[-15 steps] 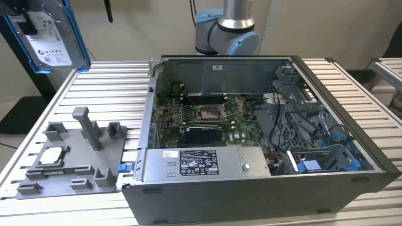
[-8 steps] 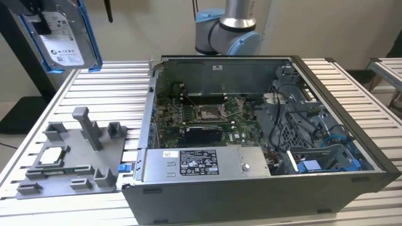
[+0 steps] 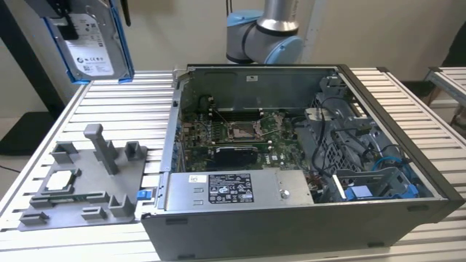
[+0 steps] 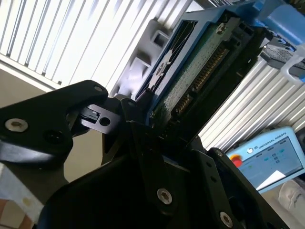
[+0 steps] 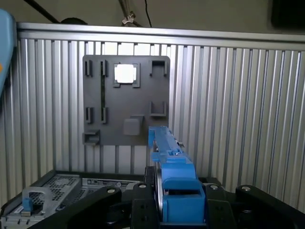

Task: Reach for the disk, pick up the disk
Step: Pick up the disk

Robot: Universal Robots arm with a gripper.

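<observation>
The disk (image 3: 91, 49), a silver drive with a white label in a blue frame, hangs upright in the air above the table's far corner at the exterior view's left. My gripper (image 3: 73, 24) is shut on its top part, one black finger across the label side. The first wrist view looks down the disk's blue frame edge (image 5: 169, 162), clamped between the black fingers (image 5: 143, 195) of my gripper (image 5: 174, 193). The second wrist view shows the disk's connector end (image 4: 200, 71) with its row of pins, held in my gripper (image 4: 157, 119).
Below the disk, a grey fixture plate (image 3: 80, 185) with raised slots and a small square silver chip (image 3: 58, 180) lies on the slatted aluminium table (image 3: 124, 109). The open computer case (image 3: 291, 164) fills the exterior view's middle and right. The arm's base (image 3: 262, 33) stands behind it.
</observation>
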